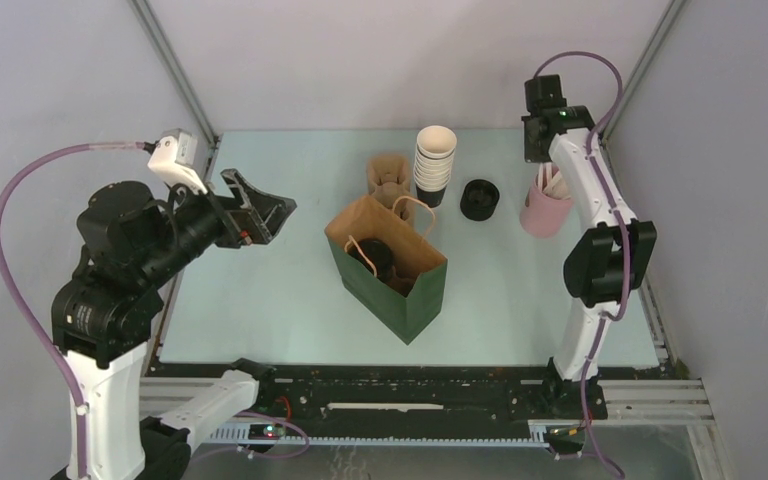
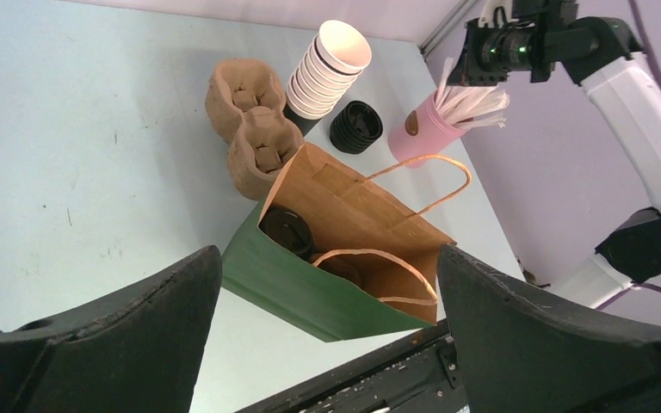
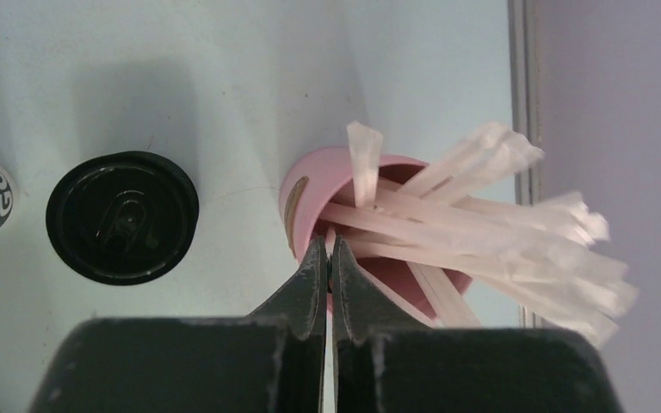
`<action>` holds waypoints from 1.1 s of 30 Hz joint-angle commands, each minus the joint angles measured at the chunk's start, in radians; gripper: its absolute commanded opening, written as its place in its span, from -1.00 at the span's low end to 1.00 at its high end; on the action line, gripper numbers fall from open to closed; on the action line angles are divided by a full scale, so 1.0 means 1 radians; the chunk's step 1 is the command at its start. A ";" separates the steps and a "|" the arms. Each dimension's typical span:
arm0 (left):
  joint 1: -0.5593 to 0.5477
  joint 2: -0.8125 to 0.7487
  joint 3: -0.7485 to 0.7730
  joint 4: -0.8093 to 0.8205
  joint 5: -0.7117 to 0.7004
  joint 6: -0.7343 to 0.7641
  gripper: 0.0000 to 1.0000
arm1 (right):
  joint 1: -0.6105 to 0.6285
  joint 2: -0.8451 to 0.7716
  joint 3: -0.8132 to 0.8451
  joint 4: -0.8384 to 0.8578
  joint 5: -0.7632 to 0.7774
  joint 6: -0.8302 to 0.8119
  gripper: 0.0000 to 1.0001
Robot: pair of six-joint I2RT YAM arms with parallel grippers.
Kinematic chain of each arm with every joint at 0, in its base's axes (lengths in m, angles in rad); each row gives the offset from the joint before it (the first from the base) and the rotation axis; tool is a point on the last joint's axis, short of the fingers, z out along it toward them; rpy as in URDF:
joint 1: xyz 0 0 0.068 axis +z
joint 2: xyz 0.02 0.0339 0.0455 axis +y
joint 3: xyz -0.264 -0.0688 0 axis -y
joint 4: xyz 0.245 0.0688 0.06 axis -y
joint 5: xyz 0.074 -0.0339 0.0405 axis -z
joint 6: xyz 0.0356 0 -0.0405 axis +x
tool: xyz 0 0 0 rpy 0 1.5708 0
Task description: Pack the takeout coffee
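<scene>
Top view
- Table [image 1: 260, 300]: one, flat, matt, pale mint.
- Green bag [image 1: 415, 300]: one, paper, a boxy shape standing open. It was green outside and brown inside, with two thin loop handles.
- Takeout coffee [image 1: 378, 255]: one, inside the green bag. Only its round black lid showed.
- Cup stack [image 1: 435, 160]: one tall column at 1 o'clock from the bag. The rims were white and the lowest cup was dark. The rims were too close together to count.
- Lid stack [image 1: 479, 199]: one squat black pile at 2 o'clock from the bag.
- Pink cup [image 1: 545, 215]: one, smooth, further out at 2 o'clock.
- Pulp carrier [image 1: 390, 178]: brown and rough, at 12 o'clock, just behind the bag.

Left wrist view
- Left gripper [image 2: 327, 267]: two black matt fingers, spread wide, holding nothing. It was raised above the table at the bag's 9 o'clock side.
- Coffee lid: glossy, at the 9 o'clock end of the bag's mouth.
- Carrier: two round wells. I could not tell if it was one piece or two.

Right wrist view
- Right gripper [image 3: 328, 254]: two black tapered fingers pressed together, with the tips at the 9 o'clock rim of the pink cup. I could not tell if a stick was pinched between them.
- Wrapped sticks [image 3: 482, 215]: white crinkled paper, many, fanning toward 3 o'clock.
- Lid stack: round and shiny, at 9 o'clock from the pink cup.
</scene>
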 commanded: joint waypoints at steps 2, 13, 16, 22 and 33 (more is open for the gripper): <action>-0.005 -0.005 -0.019 0.037 0.029 -0.008 1.00 | 0.028 -0.226 0.027 -0.026 0.100 -0.014 -1.00; -0.005 -0.002 -0.033 0.043 0.049 -0.028 1.00 | 0.140 -0.496 0.025 -0.088 0.008 -0.030 -1.00; -0.004 -0.007 -0.045 0.048 0.051 -0.033 1.00 | 0.195 -0.599 0.029 -0.086 -0.087 -0.020 -1.00; -0.005 -0.013 -0.052 0.059 0.044 -0.040 1.00 | 0.312 -0.765 0.036 -0.083 -0.334 0.045 -1.00; -0.004 -0.030 -0.086 0.074 0.055 -0.061 1.00 | 0.431 -0.953 -0.046 0.027 -0.671 0.284 -1.00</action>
